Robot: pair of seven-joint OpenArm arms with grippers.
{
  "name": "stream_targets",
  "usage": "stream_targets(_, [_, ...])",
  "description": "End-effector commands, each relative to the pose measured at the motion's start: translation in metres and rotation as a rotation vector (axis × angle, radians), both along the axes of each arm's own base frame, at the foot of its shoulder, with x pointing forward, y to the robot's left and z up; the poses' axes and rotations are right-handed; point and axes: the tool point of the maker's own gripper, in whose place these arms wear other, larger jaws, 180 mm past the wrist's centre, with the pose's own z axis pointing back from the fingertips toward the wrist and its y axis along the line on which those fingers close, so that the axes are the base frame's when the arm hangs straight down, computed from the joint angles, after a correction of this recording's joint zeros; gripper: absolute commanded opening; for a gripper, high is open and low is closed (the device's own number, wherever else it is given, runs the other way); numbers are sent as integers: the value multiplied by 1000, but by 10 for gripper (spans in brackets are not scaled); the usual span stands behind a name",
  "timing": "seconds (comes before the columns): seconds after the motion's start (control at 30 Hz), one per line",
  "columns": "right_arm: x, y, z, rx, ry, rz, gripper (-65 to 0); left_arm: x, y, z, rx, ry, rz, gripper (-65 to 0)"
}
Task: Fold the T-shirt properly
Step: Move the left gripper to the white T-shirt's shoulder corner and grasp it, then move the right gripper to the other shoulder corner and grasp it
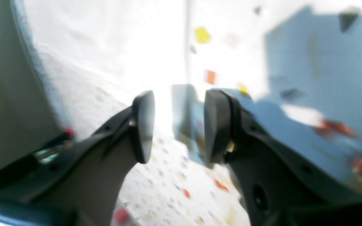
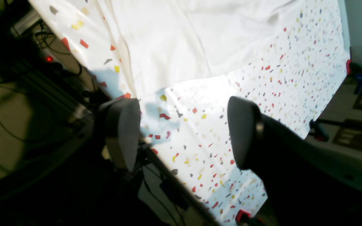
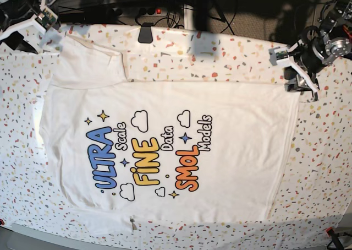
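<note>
at the far left of the base view the right gripper [image 3: 16,41] hangs over the table's top corner, just off the shirt's sleeve. its own camera shows the two pads well apart with only the tablecloth [image 2: 262,94] between them, so this claw is released and holds nothing.

the t-shirt [image 3: 165,156] lies flat and print-up across the middle of the table, collar toward the left of the base view, hem toward the right, one sleeve reaching up to the left corner. i judge it light, soft and limp: it will sag and crease when lifted, and a pinch could catch the cloth beneath as well. the best holds look like the thicker edges, the sleeve hem, the shoulder seam and the hem corners, taken two at a time so the fold comes over evenly. no fold shows yet.

at the right the left gripper [image 3: 300,82] sits at the shirt's upper hem corner. its camera is blurred, but the pads [image 1: 145,125] stand apart with light between them; released, gripping nothing i can see.

there are no containers on the table.
</note>
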Motion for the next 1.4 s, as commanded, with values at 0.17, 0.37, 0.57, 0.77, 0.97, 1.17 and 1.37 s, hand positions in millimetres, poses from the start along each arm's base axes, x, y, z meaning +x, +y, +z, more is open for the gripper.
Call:
stream_targets(0.17, [3, 2, 7, 0, -25, 10, -222, 19, 13, -14, 113, -35, -53, -397])
stream_targets(0.37, [3, 2, 7, 0, -26, 10, -222, 14, 16, -26, 129, -2, -60, -404])
stream_targets(0.57, [5, 6, 8, 15, -37, 24, -222, 14, 16, -26, 129, -2, -59, -650])
stream_targets(0.77, [11, 3, 7, 22, -58, 21, -221, 14, 15, -25, 127, -5, -62, -650])
stream_targets(0.97, [4, -10, -13, -34, -27, 68, -222, 14, 15, -25, 127, -5, -62, -650])
stream_targets(1.17, [11, -17, -69, -6, -17, 15, -222, 15, 14, -24, 126, -6, -62, -650])
stream_targets(1.37, [22, 8, -114, 33, 13, 20, -222, 14, 15, -24, 127, -6, -61, -650])
